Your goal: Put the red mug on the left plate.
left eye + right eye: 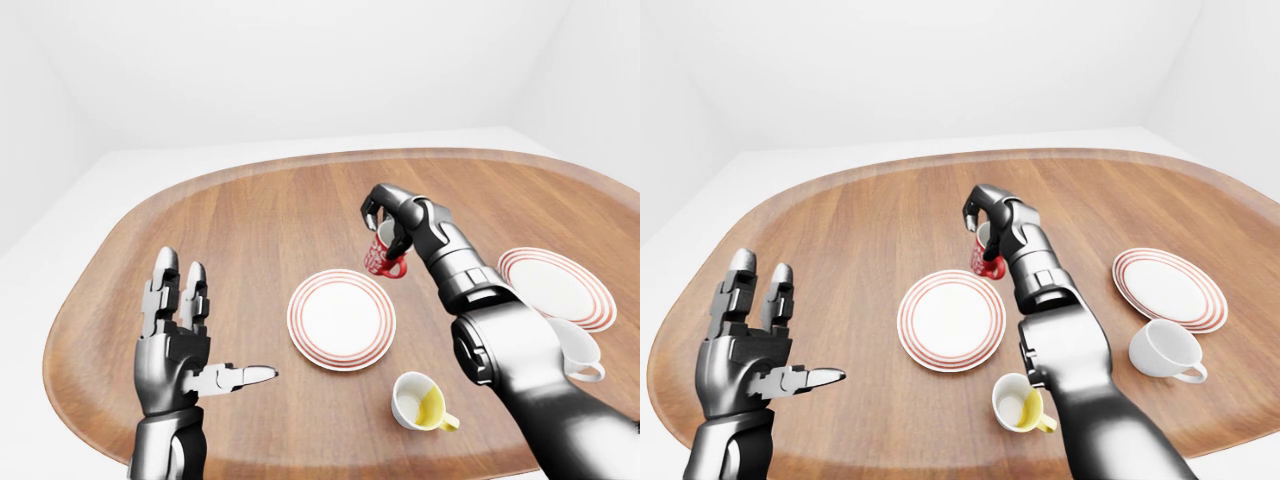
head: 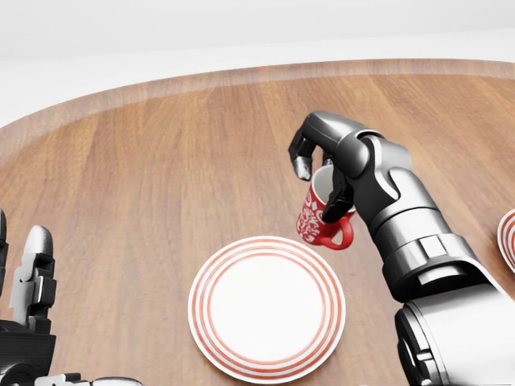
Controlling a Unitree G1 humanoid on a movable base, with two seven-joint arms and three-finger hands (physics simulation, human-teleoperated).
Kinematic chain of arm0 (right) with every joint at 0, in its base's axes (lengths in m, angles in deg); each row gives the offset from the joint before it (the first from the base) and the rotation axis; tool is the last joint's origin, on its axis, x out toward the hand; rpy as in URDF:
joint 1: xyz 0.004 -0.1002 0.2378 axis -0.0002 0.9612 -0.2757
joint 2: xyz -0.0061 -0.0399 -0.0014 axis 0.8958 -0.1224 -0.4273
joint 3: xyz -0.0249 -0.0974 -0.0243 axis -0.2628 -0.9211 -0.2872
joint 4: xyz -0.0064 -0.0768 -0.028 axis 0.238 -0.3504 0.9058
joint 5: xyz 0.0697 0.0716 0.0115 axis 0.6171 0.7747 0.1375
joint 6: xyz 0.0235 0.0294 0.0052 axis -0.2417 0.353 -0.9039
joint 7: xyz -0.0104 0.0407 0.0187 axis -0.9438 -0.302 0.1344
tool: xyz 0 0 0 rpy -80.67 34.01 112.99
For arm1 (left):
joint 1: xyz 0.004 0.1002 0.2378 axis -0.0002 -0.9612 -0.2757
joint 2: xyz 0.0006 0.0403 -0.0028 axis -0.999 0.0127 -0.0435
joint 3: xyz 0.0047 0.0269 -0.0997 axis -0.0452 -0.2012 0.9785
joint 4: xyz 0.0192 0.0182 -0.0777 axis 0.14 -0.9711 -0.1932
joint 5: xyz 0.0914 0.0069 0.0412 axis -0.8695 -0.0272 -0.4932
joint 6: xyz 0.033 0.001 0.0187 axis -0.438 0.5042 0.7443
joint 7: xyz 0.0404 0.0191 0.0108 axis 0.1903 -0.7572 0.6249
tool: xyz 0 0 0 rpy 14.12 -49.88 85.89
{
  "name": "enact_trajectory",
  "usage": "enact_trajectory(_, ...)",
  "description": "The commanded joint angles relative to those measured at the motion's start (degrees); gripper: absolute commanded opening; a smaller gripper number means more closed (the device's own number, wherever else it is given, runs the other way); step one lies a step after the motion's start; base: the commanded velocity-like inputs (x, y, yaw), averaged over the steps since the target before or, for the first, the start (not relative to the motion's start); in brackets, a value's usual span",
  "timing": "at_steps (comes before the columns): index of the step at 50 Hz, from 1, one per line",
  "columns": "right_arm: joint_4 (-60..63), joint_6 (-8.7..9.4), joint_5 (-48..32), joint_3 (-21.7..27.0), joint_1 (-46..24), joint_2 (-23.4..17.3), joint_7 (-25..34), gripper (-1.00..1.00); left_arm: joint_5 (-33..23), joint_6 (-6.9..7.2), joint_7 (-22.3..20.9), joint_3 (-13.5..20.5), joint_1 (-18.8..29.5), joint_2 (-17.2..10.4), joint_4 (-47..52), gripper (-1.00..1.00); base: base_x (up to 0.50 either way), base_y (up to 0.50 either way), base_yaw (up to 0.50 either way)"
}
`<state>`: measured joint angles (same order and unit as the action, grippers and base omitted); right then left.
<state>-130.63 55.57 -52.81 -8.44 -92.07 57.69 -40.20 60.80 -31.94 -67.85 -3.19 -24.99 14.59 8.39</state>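
Note:
The red mug (image 2: 319, 212) with white patterning hangs tilted in the air, my right hand (image 2: 322, 165) shut on its rim and body. It sits just above and to the upper right of the left plate (image 2: 266, 307), a white plate with red rings on the wooden table (image 2: 161, 161). Its handle points down and right. My left hand (image 1: 190, 340) is open, fingers spread upright, near the table's lower left in the left-eye view, well away from the plate.
A second red-ringed plate (image 1: 1169, 287) lies at the right. A white cup (image 1: 1165, 351) stands upright below it, and a cup with a yellow inside (image 1: 1021, 405) lies below the left plate. The table edge (image 1: 60, 330) curves round at the left.

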Motion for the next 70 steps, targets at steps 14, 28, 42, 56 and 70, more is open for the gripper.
enact_trajectory(14,-14.0,-3.83,-5.4,-2.1,-0.5,12.6,-7.0,-1.00,0.3,0.00,-0.7,0.3,0.1,0.2,-0.7,1.00,0.00,0.00,0.00)
enact_trajectory(28,-15.2,-1.45,-9.2,-0.6,2.5,16.1,-11.5,-1.00,1.0,0.00,-1.1,1.1,0.6,0.2,-1.7,1.00,0.00,0.00,0.00)
enact_trajectory(42,-15.8,0.83,-15.2,0.6,5.8,18.4,-15.5,-1.00,2.1,0.00,-2.0,2.8,0.7,0.6,-2.0,1.00,0.00,0.00,0.00)
enact_trajectory(56,-16.2,2.22,-22.0,2.6,8.6,19.2,-20.4,-1.00,2.5,0.00,-2.5,3.9,1.1,1.0,-2.2,1.00,0.00,0.00,0.00)
enact_trajectory(70,-16.2,0.39,-22.6,4.0,8.2,20.1,-27.9,-1.00,3.0,0.00,-2.9,4.7,1.6,1.1,-2.7,1.00,0.00,0.00,0.00)
